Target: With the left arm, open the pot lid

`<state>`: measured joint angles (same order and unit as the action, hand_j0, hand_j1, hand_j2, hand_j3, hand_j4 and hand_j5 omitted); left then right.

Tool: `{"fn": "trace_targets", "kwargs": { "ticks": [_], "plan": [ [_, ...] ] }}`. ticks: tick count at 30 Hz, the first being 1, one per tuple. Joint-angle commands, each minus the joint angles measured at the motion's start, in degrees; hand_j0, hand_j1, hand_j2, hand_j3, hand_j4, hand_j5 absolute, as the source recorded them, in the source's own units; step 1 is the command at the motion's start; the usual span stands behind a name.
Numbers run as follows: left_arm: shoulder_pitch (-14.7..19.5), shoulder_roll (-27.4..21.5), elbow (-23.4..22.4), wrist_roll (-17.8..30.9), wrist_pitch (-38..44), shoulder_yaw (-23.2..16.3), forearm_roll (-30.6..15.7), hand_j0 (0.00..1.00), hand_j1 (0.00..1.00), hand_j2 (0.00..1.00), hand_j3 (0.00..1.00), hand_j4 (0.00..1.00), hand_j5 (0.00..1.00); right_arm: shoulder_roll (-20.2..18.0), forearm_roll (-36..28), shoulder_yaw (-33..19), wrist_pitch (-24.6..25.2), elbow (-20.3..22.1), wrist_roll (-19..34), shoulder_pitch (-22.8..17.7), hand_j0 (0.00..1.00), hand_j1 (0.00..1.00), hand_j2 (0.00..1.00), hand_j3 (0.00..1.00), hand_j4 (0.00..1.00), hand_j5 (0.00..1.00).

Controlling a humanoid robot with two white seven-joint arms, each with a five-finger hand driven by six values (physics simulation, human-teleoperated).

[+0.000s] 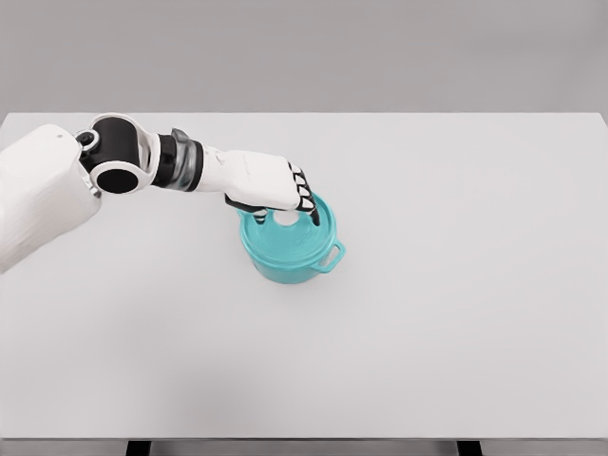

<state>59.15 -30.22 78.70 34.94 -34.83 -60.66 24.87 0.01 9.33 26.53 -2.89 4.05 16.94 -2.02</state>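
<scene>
Left hand (271, 185), reaching in from the upper left of the frame on its white arm (57, 180), sits over the teal pot (290, 252) just left of the frame's centre. Its fingers (302, 190) curl down around the small white knob (287, 218) on the lid (285, 237); they look narrowed about it, though I cannot tell for sure that they have closed on it. No right arm shows.

The pot stands upright on the white table (456, 313), lid seated, with a side handle (334, 256) pointing toward the lower right.

As a judgement, the lid looks rigid and fairly light, with a smooth glazed surface that could slip. The knob is the only sensible place to take hold, pinched from both sides. The pot itself may shift or tip if the lid drags on the rim, so a straight upward lift seems safest.

To the right of the pot the tabletop runs open to the far edge, giving plenty of room to carry the lid and set it down. The near edge lies well below the pot.
</scene>
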Motion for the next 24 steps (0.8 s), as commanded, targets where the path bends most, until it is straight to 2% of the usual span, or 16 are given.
{"fn": "trace_targets", "kwargs": {
  "ticks": [1,3,7,14,18,21,24],
  "plan": [
    [0.0,0.1,-0.2,0.1,-0.2,-0.1,0.6,0.76,0.76,0.76,0.76,0.76,0.76,0.0,0.0,0.0,0.0,0.0,0.0,0.0,1.00,1.00,1.00,1.00,1.00,1.00],
    [0.1,0.0,-0.2,0.1,-0.2,-0.1,0.6,0.74,0.74,0.74,0.74,0.74,0.74,0.0,0.0,0.0,0.0,0.0,0.0,0.0,1.00,1.00,1.00,1.00,1.00,1.00],
    [0.1,-0.1,-0.1,0.1,-0.2,-0.1,0.5,0.54,0.54,0.54,0.54,0.54,0.54,0.0,0.0,0.0,0.0,0.0,0.0,0.1,1.00,1.00,1.00,1.00,1.00,1.00],
    [0.4,-0.7,-0.1,0.1,-0.2,-0.1,0.5,0.40,0.40,0.40,0.40,0.40,0.40,0.0,0.0,0.0,0.0,0.0,0.0,0.0,1.00,1.00,1.00,1.00,1.00,1.00],
    [1.8,-1.2,0.1,0.1,-0.2,0.0,0.4,0.35,0.35,0.35,0.35,0.35,0.35,0.0,0.0,0.0,0.0,0.0,0.0,0.0,1.00,1.00,1.00,1.00,1.00,1.00],
    [2.5,-6.0,0.4,0.1,-0.2,0.1,0.4,0.35,0.35,0.35,0.35,0.35,0.35,0.0,0.0,0.0,0.0,0.0,0.0,0.0,1.00,1.00,1.00,1.00,1.00,1.00],
    [3.9,-14.5,0.6,0.1,-0.2,0.3,0.6,0.35,0.35,0.35,0.35,0.35,0.35,0.0,0.0,0.0,0.0,0.0,0.0,0.0,1.00,1.00,1.00,1.00,1.00,1.00]
  ]
}}
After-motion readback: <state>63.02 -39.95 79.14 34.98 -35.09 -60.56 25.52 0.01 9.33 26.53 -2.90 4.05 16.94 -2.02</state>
